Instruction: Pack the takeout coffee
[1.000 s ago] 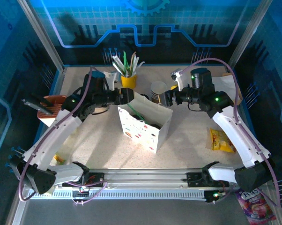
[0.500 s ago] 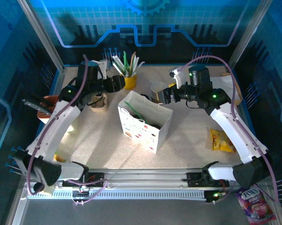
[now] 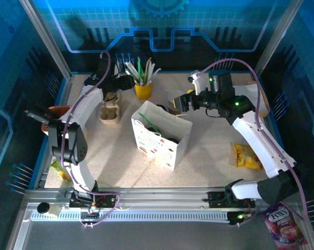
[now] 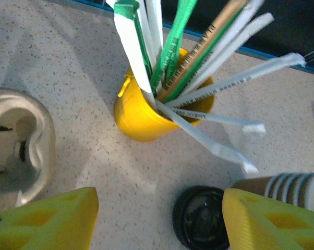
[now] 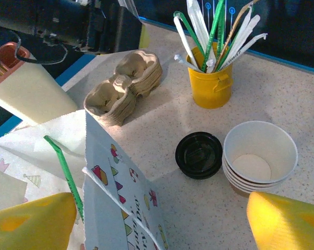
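A round black lid [image 5: 198, 154] sits on the table between the white paper bag [image 5: 120, 182] and a stack of lidless cups [image 5: 260, 156]; I cannot tell whether a kraft cup stands under it. The same lid [image 4: 201, 217] lies just inside the right finger [image 4: 272, 219] of my open left gripper [image 4: 157, 221], untouched. That left gripper [image 3: 127, 83] hovers by the yellow utensil cup [image 4: 146, 112]. My right gripper [image 3: 179, 104] is open beyond the bag's far rim, holding nothing. Something dark [image 3: 170, 139] lies inside the bag [image 3: 159, 133]; what it is stays unclear.
A pulp cup carrier [image 3: 110, 112] lies left of the bag, also at the left of the left wrist view [image 4: 16, 146]. A yellow snack packet [image 3: 246, 155] rests at the right. An orange holder [image 3: 58, 115] stands at the left edge.
My left arm has swung away from the bag's left rim to the back of the table, beside the yellow utensil cup. The right gripper has shifted slightly toward the back.
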Robot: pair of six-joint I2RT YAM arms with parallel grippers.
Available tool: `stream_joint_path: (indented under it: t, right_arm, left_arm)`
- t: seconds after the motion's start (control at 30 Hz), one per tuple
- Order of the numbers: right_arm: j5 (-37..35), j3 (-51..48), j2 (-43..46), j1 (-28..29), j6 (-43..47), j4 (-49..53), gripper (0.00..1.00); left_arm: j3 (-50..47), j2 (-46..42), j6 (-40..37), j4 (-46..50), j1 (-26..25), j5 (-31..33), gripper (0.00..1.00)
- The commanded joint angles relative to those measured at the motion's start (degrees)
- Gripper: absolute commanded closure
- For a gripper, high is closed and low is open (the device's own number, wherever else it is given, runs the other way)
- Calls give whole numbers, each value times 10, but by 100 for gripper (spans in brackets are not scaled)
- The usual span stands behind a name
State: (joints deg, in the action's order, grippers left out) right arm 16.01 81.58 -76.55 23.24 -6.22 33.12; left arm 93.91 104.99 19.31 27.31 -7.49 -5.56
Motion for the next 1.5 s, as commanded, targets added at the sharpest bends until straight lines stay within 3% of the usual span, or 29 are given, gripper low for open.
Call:
stream_joint_path:
  t: [0.0,0.47,0.63,0.97,1.47]
  right_arm:
    - [-12,29,-7,5,-9,18,14]
    - [-70,91,-44,42,-29,68,15]
    - [-80,111,-62,52,-25,82,15]
    - [-79,107,-66,54,-23,81,15]
    - [-75,102,-59,53,-19,83,14]
  left_arm:
    - [47,44,-14,-27,8,5,39]
    - [223,219,-44,-2,21,0,50]
    - [262,252,-45,11,22,-7,59]
    - [278,253,-58,22,22,-3,80]
    - [249,203,-43,9,22,-18,86]
